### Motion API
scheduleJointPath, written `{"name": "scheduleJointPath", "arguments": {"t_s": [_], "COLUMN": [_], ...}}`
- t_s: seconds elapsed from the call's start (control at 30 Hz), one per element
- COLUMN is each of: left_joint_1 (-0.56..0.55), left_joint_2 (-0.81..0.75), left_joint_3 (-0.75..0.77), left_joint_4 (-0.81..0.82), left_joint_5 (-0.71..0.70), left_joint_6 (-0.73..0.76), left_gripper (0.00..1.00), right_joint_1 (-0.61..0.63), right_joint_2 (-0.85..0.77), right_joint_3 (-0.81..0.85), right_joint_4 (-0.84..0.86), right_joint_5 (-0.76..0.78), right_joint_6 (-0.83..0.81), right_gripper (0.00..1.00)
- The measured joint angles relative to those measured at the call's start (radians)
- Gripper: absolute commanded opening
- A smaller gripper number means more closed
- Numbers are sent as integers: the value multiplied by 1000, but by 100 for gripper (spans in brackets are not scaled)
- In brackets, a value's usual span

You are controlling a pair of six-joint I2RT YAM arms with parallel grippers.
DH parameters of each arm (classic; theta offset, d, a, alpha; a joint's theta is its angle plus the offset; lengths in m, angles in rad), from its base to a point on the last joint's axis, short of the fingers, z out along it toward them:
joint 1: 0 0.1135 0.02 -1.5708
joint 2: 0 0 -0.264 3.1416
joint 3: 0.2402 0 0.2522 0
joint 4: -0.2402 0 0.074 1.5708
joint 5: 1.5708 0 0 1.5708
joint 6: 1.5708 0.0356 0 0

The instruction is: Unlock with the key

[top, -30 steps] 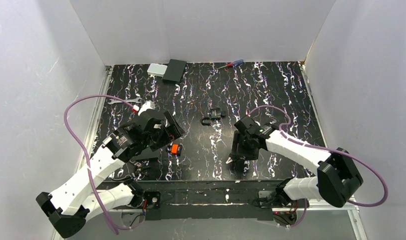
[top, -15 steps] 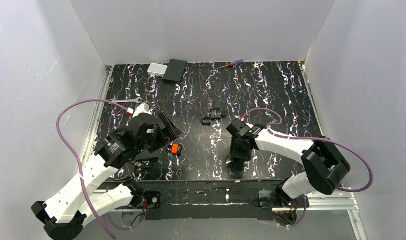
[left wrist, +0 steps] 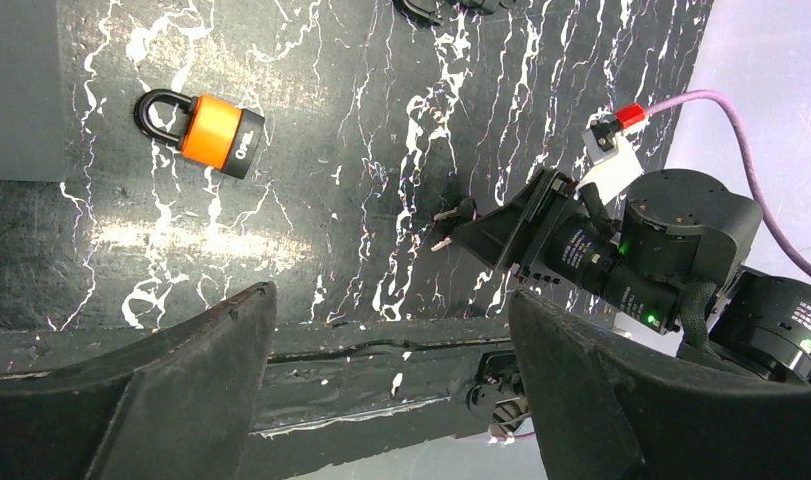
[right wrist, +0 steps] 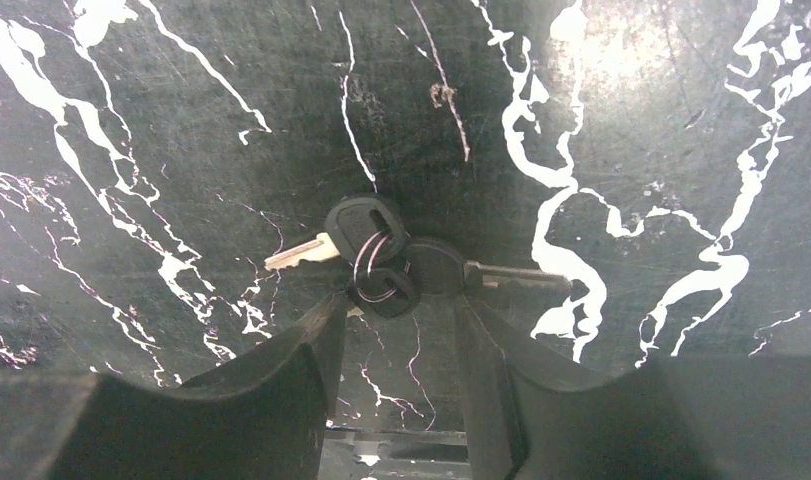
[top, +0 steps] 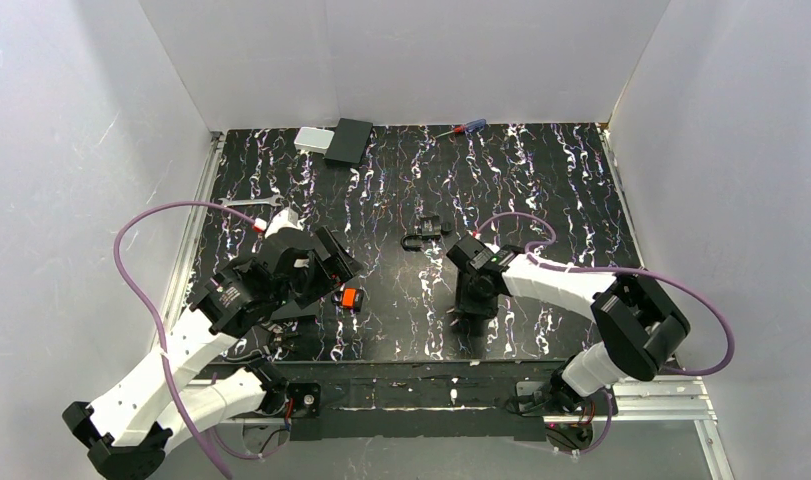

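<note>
A small bunch of keys [right wrist: 366,228] on a wire ring lies flat on the black marbled table; the heads are dark and one pale blade points left. My right gripper [right wrist: 396,300] points down over it, its two fingertips [right wrist: 331,310] on either side of the dark heads. From above, the right gripper [top: 468,312] hides most of the keys. The black padlock [top: 421,232] lies beyond it at mid table. An orange-bodied padlock [left wrist: 203,132] lies left of centre, beside my left gripper [top: 331,265]. My left gripper [left wrist: 391,295] stands wide open with nothing between its fingers.
At the back left a grey box [top: 311,139] and a dark flat box [top: 349,141] lie side by side. A screwdriver [top: 461,128] lies at the back edge, and a silver wrench [top: 246,203] near the left edge. White walls surround the table.
My right gripper has shifted a little left over the keys and its jaws have closed in on them. The left arm has drawn slightly back and left, still open.
</note>
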State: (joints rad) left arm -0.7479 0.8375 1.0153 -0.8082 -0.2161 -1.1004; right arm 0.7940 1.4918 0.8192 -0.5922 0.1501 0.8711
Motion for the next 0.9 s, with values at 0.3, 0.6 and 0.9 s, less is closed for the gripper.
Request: {"name": "scheduleJointPath", "arguments": {"t_s": [0.3,0.6,0.9], "left_joint_1": [0,0,0], "left_joint_2": [17,17,-2], "left_joint_3": [0,-8,-19], "left_joint_4": [0,0,0], "left_joint_5": [7,14,15], "left_joint_6": [0,0,-2], "left_gripper": [84,84,83], "right_joint_1": [1,1,1], "right_joint_2": [14,20,21], "right_joint_3": [18,24,40], "right_joint_4": [0,0,2], "right_joint_5": [5,12,5], "right_joint_6": [-26,-40,-44], "right_gripper": [55,55,55]}}
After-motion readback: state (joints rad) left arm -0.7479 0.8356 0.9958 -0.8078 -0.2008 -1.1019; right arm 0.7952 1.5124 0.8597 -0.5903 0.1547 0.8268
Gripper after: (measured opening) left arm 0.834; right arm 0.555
